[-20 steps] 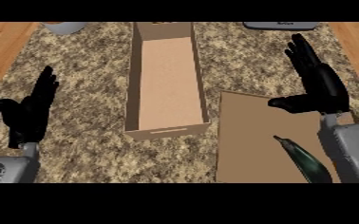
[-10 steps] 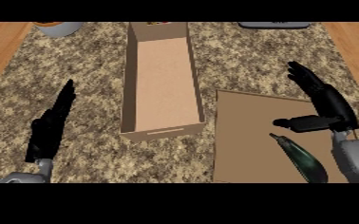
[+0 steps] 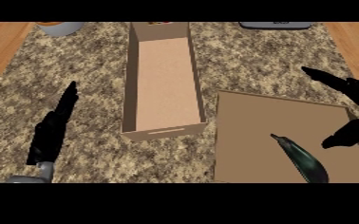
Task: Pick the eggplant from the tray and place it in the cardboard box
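The eggplant [image 3: 303,159] lies on the tray [image 3: 245,137]; right hand [image 3: 342,132] spread open beside it, left hand [image 3: 51,128] flat, empty.

The cardboard box [image 3: 165,83] stands on the counter [image 3: 84,76] at centre, its long axis running away from the robot, with the tray [image 3: 259,137] lying just to its right and nearer the lower edge. The eggplant [image 3: 303,159] lies on the tray's near right part, its stem end pointing up-left toward the box. The left hand [image 3: 52,128] is over the counter well left of the box, the right hand [image 3: 344,109] is at the tray's right edge just beside the eggplant, and a bowl [image 3: 60,27] and another object [image 3: 275,25] sit at the far left and far right edges.
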`<state>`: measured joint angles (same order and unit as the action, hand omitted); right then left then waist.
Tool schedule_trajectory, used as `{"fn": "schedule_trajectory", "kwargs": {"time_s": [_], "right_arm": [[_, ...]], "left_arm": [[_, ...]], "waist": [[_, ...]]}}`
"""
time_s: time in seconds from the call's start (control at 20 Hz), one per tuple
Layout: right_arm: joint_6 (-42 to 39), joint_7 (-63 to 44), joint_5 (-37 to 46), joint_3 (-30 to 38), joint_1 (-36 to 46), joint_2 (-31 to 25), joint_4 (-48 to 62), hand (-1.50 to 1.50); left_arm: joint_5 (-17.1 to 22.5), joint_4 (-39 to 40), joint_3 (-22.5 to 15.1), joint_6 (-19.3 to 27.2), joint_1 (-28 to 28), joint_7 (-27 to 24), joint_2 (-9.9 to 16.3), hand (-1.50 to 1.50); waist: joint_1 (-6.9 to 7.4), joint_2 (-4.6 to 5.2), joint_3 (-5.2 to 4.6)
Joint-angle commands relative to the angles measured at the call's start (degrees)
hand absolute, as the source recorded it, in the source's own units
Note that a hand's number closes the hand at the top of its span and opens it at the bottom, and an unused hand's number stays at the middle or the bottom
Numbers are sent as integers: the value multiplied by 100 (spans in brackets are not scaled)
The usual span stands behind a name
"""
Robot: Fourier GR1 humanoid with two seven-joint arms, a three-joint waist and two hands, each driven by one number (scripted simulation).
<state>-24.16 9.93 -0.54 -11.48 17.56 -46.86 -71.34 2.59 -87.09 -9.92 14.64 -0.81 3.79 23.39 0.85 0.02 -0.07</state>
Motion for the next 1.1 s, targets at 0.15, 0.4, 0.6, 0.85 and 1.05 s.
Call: {"fn": "schedule_trajectory", "kwargs": {"time_s": [0.15, 0.4, 0.6, 0.85, 1.05], "right_arm": [[-1637, -507, 770, -934, 560, -923, -304, -150], [-2004, -1258, 953, -1313, 560, -324, -752, -150], [-2388, -2020, 936, -1016, 484, -271, -1305, -150], [-2199, -2607, 1163, -626, -210, 94, -1921, -150], [-2223, -2117, 1961, -715, -423, 219, -1524, -150]], "left_arm": [[24, 86, 25, -114, 70, -85, -25, 0], [-179, -374, -15, 19, 202, 285, -44, 0], [-185, 4, 183, -109, -4, 92, -200, 0], [-443, -395, 230, -81, 272, 227, -303, 0], [-433, -133, 444, -373, 138, 148, -290, 0]], "waist": [[82, 15, -6], [-9, -14, 5], [-89, -14, 1], [-103, -19, 4], [-84, -7, 7]]}}
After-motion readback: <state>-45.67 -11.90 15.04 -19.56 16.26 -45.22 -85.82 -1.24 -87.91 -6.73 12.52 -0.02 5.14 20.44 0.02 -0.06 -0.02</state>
